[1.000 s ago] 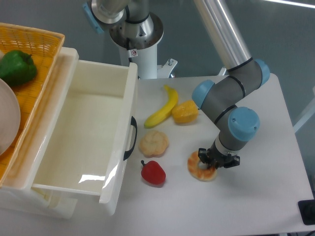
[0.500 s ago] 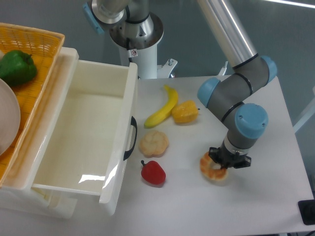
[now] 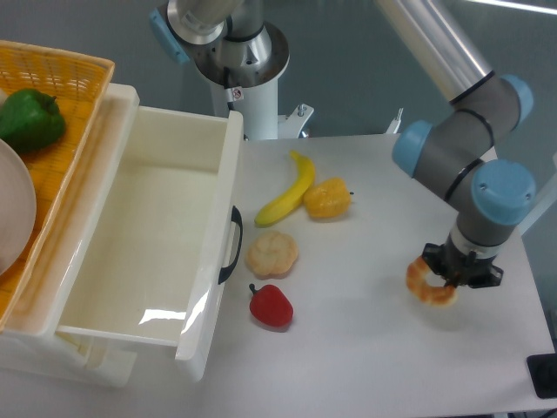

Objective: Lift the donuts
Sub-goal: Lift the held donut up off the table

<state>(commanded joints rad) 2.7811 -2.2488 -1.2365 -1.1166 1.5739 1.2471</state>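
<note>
Starting far left: orange basket (image 3: 83, 74) holds green pepper (image 3: 30, 117) and pale plate (image 3: 13, 213). White drawer (image 3: 144, 231) pulled open, nothing visible inside. On table (image 3: 365, 366): banana (image 3: 287, 192), yellow pepper (image 3: 328, 198), tan bun (image 3: 271, 253), red pepper (image 3: 271, 306). Far right: gripper (image 3: 459, 272) clenched on donut (image 3: 429, 282), donut at table's right side, tilted.

White worktop (image 3: 365, 348) carries a banana (image 3: 288, 191), yellow pepper (image 3: 328, 198), tan bun (image 3: 271, 253), red pepper (image 3: 271, 306); open white drawer (image 3: 148, 252) at left.
</note>
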